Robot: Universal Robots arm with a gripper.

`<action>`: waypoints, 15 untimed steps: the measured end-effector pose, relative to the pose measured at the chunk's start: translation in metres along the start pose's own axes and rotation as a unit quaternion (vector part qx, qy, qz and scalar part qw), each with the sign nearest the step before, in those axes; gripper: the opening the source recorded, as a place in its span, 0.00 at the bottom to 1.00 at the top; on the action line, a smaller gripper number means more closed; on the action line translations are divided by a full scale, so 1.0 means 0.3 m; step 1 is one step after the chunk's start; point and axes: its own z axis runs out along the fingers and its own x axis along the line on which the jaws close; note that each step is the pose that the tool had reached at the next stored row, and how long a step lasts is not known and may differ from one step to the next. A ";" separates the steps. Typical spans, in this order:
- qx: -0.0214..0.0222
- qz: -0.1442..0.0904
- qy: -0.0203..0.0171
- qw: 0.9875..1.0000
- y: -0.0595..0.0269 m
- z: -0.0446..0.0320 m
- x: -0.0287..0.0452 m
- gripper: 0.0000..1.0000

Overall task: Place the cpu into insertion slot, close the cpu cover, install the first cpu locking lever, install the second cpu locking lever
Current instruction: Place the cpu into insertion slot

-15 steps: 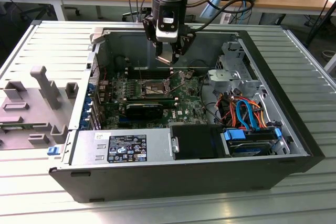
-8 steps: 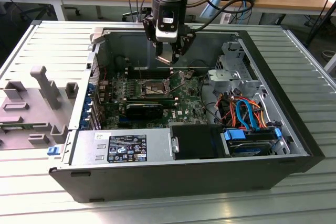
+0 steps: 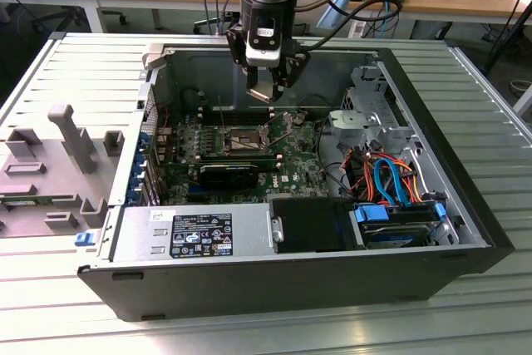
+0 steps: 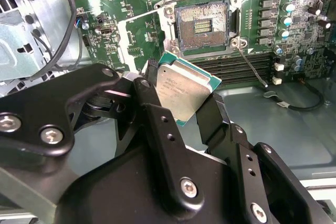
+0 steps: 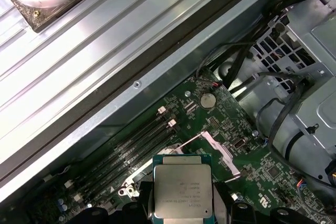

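My gripper (image 3: 268, 91) hangs inside the open computer case, above the far edge of the green board. It is shut on the cpu (image 4: 184, 90), a flat silver-topped square chip clamped by its edges between two black fingers (image 4: 210, 114). The first wrist view shows the same cpu (image 5: 182, 192) face up. The insertion slot (image 4: 202, 24) lies bare with its dark contact field exposed, a short way from the chip. The cpu cover (image 4: 134, 40) stands swung open beside the slot, also visible as the cpu cover (image 5: 210, 142). One thin locking lever (image 4: 252, 66) sticks out, unlatched.
Long black memory slots (image 4: 236, 69) run beside the socket. A black card (image 3: 229, 174) sits nearer the power supply (image 3: 199, 234). A drive cage with blue and orange cables (image 3: 391, 184) stands at the exterior view's right. A grey fixture (image 3: 62, 164) lies outside the case.
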 end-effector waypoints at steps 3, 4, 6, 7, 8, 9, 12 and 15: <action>0.000 0.002 0.000 1.000 0.000 0.000 0.000 0.54; 0.000 0.002 0.000 1.000 0.000 0.000 0.000 0.54; 0.000 0.004 0.000 1.000 0.000 0.000 0.000 0.54; 0.000 0.005 0.000 1.000 0.000 0.000 0.000 0.54; 0.000 0.006 0.000 1.000 0.000 0.000 0.000 0.54; 0.000 0.006 0.000 1.000 0.000 0.000 0.000 0.54; 0.000 0.007 -0.001 1.000 0.000 0.000 0.000 0.54; 0.000 0.010 -0.001 1.000 0.000 0.000 0.000 0.54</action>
